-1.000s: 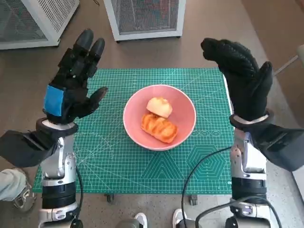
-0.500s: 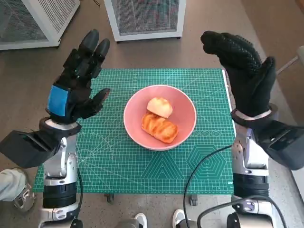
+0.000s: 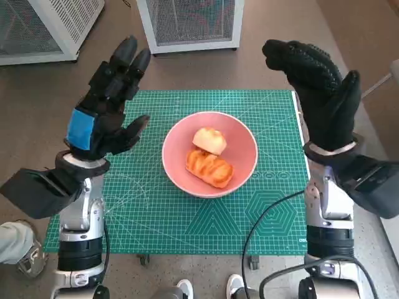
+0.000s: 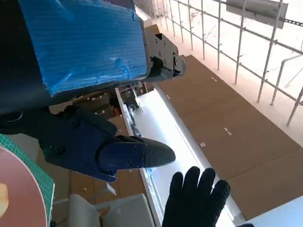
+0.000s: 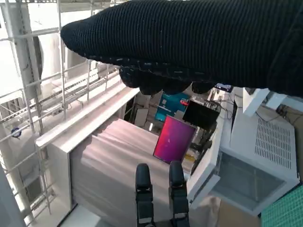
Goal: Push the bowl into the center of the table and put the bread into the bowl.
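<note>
A pink bowl (image 3: 240, 163) sits in the middle of the green cutting mat (image 3: 156, 212). Inside it lie two pieces of bread: a pale round roll (image 3: 209, 140) and a golden braided pastry (image 3: 208, 168). My left hand (image 3: 105, 103), black with blue tape, is raised over the mat's left side with fingers spread and nothing in it. Over the mat's right edge my gloved right hand (image 3: 319, 93) is also lifted, empty, fingers apart. The bowl's rim (image 4: 19, 189) shows at the edge of the left wrist view, along with the left hand (image 4: 80, 85) and the right hand (image 4: 196, 198).
Two white mesh-fronted cabinets (image 3: 190, 22) (image 3: 43, 25) stand on the floor beyond the table. A black cable (image 3: 265, 218) loops over the mat near the right forearm. Feet (image 3: 184, 288) show below the table's near edge. The right wrist view shows the room, my right hand and a corner of the mat.
My left hand has drifted a little to the right; my right hand has barely moved. The bowl and the bread in it have stayed put.
</note>
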You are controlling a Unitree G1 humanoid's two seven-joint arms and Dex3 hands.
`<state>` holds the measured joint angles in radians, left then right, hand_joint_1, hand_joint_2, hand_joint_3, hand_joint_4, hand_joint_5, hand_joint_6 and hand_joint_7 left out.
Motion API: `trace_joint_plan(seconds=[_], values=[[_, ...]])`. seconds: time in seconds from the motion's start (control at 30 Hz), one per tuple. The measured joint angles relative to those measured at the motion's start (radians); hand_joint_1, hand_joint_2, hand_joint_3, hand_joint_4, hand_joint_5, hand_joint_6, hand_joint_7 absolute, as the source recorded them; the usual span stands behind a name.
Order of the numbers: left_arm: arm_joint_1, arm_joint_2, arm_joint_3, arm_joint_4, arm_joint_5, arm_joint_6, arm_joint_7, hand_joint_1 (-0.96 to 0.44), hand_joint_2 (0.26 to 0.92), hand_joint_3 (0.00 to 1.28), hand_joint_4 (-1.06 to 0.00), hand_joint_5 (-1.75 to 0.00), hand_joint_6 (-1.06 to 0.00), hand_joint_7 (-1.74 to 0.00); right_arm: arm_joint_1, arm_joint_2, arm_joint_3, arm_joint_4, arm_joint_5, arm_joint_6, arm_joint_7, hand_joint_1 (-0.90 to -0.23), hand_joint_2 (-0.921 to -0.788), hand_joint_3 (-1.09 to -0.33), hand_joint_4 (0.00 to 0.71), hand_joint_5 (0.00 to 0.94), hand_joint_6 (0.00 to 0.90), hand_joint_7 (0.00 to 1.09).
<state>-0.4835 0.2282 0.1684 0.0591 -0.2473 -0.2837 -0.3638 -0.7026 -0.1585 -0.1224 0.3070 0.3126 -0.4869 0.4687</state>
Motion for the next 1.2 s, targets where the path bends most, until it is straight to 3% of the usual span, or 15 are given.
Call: trace_joint_plan(seconds=[1.2], values=[[-0.004,-0.013,-0.015,-0.028,-0.003,0.032,0.038,-0.65,0.921,0.32,-0.27,0.00,-0.29,-0.02,-0.004,0.000,0.005,0.000,-0.006,0.015,-0.007,-0.639,-0.921,-0.736,0.181,0.002,0.072,0.32]])
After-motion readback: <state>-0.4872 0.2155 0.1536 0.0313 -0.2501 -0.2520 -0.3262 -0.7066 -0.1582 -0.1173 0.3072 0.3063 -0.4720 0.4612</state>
